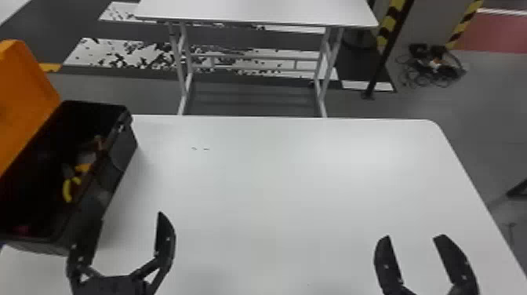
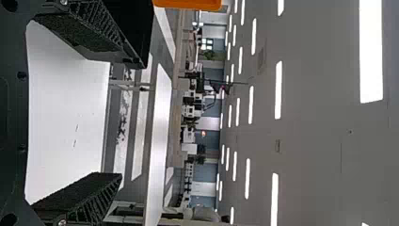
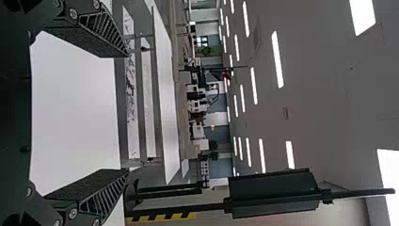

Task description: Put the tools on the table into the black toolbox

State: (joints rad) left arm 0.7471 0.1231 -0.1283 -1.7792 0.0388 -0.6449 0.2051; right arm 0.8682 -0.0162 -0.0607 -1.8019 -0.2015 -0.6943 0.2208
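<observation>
The white surface (image 1: 274, 176) gives me room to move between my grippers and up to its far edge. At its left end stands the black toolbox (image 1: 124, 151), its orange lid (image 1: 23, 90) tipped back leftward, likely to leave the mouth free. My left gripper (image 1: 130, 217) is by its near right corner, so I'd mind that wall; my right gripper (image 1: 413, 236) is near right. Both have jaws apart, holding nothing. The yellow-handled tool (image 1: 67, 190) lies inside; packing looks finished.
</observation>
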